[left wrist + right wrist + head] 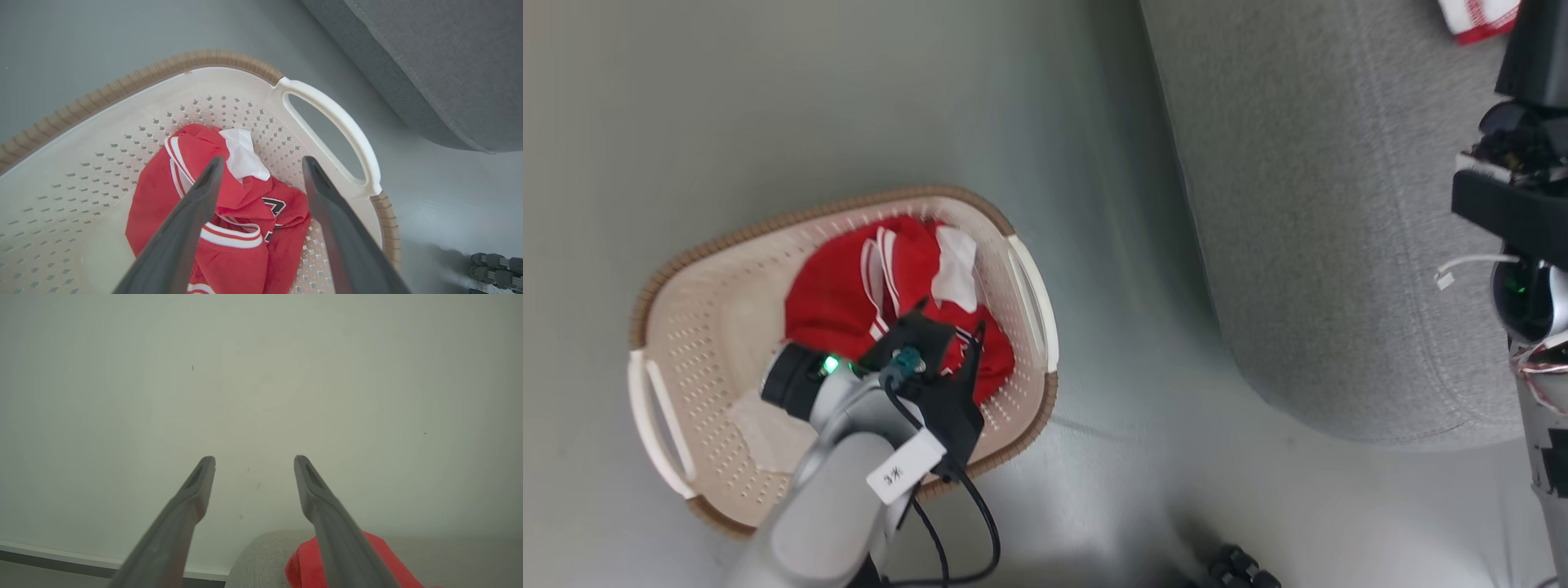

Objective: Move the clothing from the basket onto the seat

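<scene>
Container: one cream basket (711, 327) with a brown rim and white side handles stands on the grey floor (768, 98), left of centre in the head view.

Contents: a crumpled heap of red clothing (841, 294) with white bands lies against the right half of the basket's interior. A white patch (954, 265) shows at the heap's upper edge. The left half of the basket's bottom is bare perforated plastic.

Left wrist view: the basket (81, 163) takes up the left and centre. The clothing (151, 212) sits at lower centre with the white patch (243, 157) on top.

Left gripper (952, 318): inside the basket's rim, over the heap. Its fingers are spread wide (262, 160) with the fabric showing between them and nothing clamped. Contact with the cloth cannot be told.

Seat: the grey seat (1323, 229) fills the upper right of the head view, apart from the basket, with floor between. A red-and-white piece (1478, 20) lies on it at the top right corner.

Right gripper (254, 458): fingers wide apart and empty, facing a pale wall (261, 375). At the bottom of that view, red fabric (306, 563) rests on the seat (261, 555).
</scene>
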Controlling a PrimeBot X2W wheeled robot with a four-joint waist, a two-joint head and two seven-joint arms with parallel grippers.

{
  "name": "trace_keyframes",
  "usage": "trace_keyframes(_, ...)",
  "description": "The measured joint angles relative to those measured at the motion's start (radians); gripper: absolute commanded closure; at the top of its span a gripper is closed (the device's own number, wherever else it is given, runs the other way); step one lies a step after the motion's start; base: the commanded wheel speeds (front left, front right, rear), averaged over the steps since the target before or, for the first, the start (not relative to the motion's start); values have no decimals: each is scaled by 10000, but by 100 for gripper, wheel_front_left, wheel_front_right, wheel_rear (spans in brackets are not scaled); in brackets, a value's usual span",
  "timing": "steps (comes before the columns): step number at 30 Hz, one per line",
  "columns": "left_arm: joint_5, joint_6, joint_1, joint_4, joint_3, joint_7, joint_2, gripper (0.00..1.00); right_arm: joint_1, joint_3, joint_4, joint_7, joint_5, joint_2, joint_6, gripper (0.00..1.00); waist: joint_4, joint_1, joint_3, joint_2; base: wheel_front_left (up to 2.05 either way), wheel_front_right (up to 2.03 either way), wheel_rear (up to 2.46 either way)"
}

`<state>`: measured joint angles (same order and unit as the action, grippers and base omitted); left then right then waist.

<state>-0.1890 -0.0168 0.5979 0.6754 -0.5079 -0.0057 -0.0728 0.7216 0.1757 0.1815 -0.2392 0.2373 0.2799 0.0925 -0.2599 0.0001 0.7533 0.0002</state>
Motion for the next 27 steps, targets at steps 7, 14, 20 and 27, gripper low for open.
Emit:
trace_keyframes(7, 90, 6, 752, 221, 92, 4, -207, 0, 420, -194, 253, -8, 75, -82, 42, 0, -160, 0, 944, 0, 0, 0, 0)
trace_keyframes(14, 92, -270, 1404, 575, 472, -113, -268, 0, 730, -347, 309, -86, 88, -102, 54, 0, -255, -1, 1847, 1, 0, 0, 0)
trace_keyframes(20, 167, -742, 1578, 951, 815, -485, -441, 0, 922, -357, 199, -92, 82, -140, 56, 0, -286, 0, 2398, 0, 0, 0, 0)
trace_keyframes(27, 324, -894, 1773, 1264, 938, -836, -431, 0, 1061, -326, 104, -104, 23, -238, 56, 0, -247, -1, 2658, -1, 0, 0, 0)
